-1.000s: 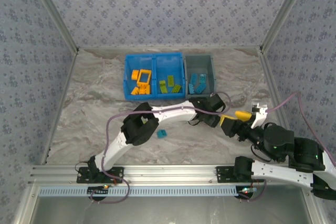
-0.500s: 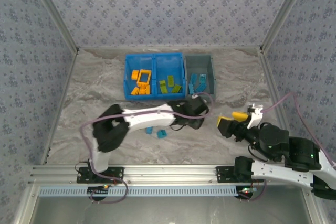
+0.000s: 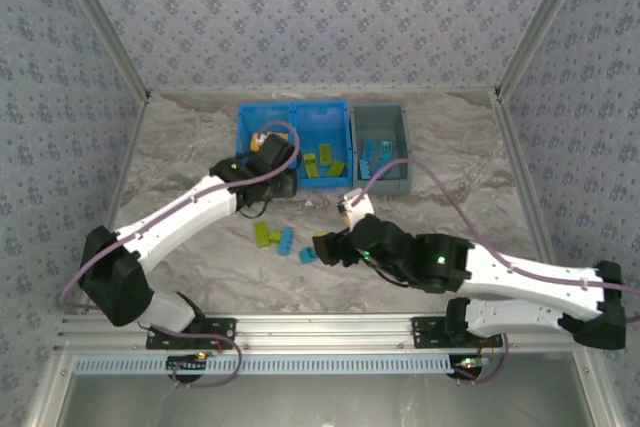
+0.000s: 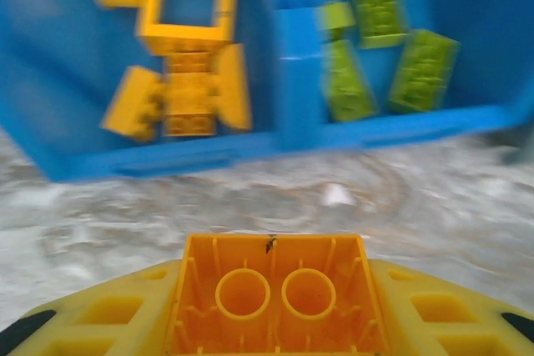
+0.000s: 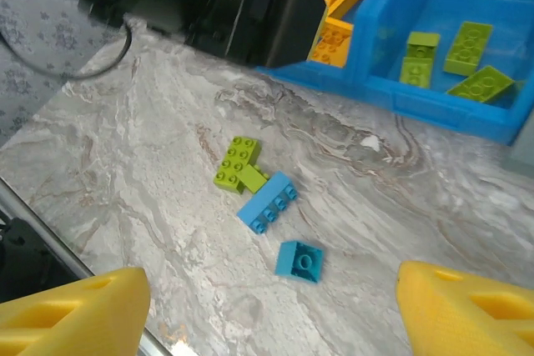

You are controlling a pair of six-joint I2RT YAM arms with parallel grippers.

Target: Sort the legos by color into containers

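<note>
The left fingers (image 4: 434, 318) are clamped on an orange brick (image 4: 275, 293) beside the blue bin (image 4: 275, 135), while the right fingers (image 5: 71, 306) hang spread apart above a green brick (image 5: 235, 157), a long blue brick (image 5: 267, 203) and a small blue brick (image 5: 299, 260) on the worktop (image 5: 150, 122).

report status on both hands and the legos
Left hand shut on orange brick, at blue bin. Right hand open over loose lime bricks, light blue brick, teal brick. Nothing blocking.

White arms (image 3: 180, 215), black joints (image 3: 118, 282); purple cables (image 3: 405, 162)

Glossy plastic legos (image 5: 267, 202) and bin (image 4: 284, 135) — smooth, marbled tabletop (image 5: 125, 164).
</note>
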